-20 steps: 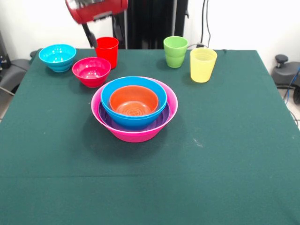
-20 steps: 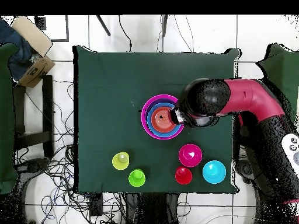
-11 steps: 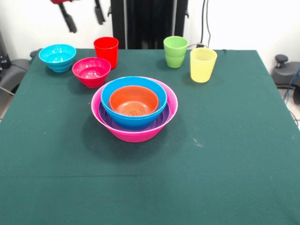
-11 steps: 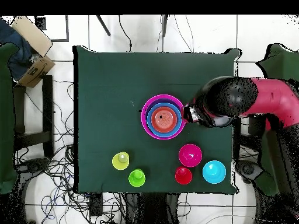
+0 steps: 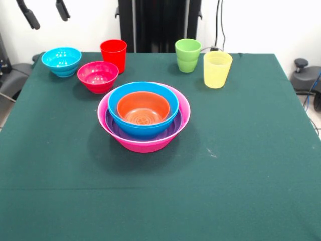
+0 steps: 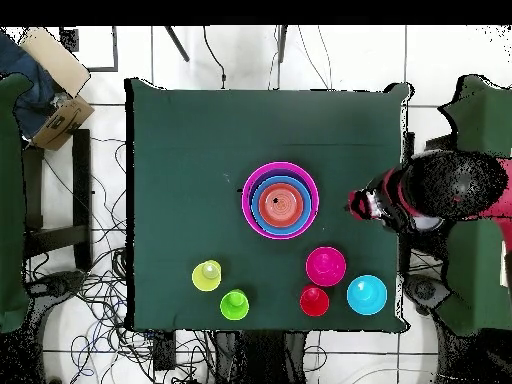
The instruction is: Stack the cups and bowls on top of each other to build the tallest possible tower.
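Glossy plastic is gleaming mid-surface: the tower (image 5: 144, 118), an orange bowl (image 5: 143, 108) nesting in a blue bowl (image 5: 143, 125), over purple, inside the big pink bowl (image 5: 145, 143). I am holding my hand (image 5: 46, 11) spread apart and empty, up high, nearer the front camera than the cyan bowl (image 5: 61, 61).

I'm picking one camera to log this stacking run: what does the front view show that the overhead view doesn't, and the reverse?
Front only: the bowls' side walls and the cups' height, and the end effector open, raised at the top left. Overhead only: the whole green table, the cardboard box and floor cables. Both: the orange bowl nested in the blue bowl, inside purple and pink.
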Tool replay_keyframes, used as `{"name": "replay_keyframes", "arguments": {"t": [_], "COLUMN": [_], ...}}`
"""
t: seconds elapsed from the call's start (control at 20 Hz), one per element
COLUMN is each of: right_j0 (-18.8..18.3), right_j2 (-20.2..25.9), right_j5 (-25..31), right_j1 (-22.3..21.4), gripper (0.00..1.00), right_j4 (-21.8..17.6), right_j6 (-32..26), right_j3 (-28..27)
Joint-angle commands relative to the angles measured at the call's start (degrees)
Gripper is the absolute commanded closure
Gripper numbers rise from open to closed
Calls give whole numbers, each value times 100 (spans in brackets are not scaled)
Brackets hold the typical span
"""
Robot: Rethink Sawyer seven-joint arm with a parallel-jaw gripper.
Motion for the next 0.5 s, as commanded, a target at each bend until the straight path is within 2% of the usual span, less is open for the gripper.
{"name": "replay_keyframes", "arguments": {"t": [0.05, 0.5], "right_j0": [174, 190], "right_j2": [292, 277], "right_j5": [-641, -864], "right_j1": [191, 162], "gripper": [0, 0], "right_j4": [-538, -691], "right_j6": [-1768, -1607], "right_j3": [686, 876]}}
